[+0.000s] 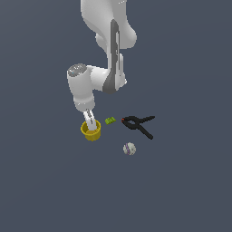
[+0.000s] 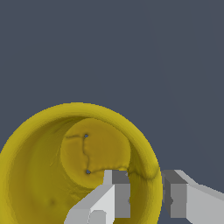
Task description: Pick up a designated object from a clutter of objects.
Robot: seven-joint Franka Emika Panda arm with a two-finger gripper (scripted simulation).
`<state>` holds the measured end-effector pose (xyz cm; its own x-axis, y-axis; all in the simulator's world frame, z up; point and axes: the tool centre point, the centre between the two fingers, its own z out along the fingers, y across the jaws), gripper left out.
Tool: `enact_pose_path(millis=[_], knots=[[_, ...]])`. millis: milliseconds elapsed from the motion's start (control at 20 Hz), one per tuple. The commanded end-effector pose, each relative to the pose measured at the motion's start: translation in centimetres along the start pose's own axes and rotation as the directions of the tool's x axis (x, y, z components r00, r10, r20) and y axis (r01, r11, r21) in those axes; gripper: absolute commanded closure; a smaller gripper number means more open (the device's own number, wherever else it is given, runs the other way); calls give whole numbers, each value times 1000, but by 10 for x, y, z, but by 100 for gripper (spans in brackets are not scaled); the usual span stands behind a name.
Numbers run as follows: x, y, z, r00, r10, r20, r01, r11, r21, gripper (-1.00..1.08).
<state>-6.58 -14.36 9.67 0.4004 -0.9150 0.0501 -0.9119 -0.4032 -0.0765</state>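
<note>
Four small things lie on the dark desk, and we take them from the exterior view's left. First comes the yellow cup [image 1: 91,131], standing upright with its mouth open to the top, with the fingers [image 1: 92,121] of the white arm [image 1: 108,54] lowered onto its rim. Just beside it sits the tiny green block [image 1: 110,120], then the black spring clamp [image 1: 139,125] with its red tip turned toward the block, and nearer us the whitish ball [image 1: 129,148], apart from the rest.

We judge the step in hand to be the grasp itself: the arm is down at the cup and the lift is not yet done. In the wrist view one finger [image 2: 114,194] stands inside the cup [image 2: 39,175] and the other finger [image 2: 177,194] outside it, so the thick rim passes between them. The fingers are parted about as wide as the wall, with a sliver of rim showing at each side; whether they already press on it we cannot tell. The next move, as we see it, calls for a firm squeeze on the wall and a straight rise, so the cup does not tip against the block.
</note>
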Motion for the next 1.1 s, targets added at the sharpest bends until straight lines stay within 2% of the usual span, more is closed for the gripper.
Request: enact_pose_path(millis=[0, 1050], knots=[[0, -8, -14, 1000, 0, -2, 0, 1000, 2, 108], [-4, -109, -189, 1000, 3, -5, -3, 1000, -1, 108]])
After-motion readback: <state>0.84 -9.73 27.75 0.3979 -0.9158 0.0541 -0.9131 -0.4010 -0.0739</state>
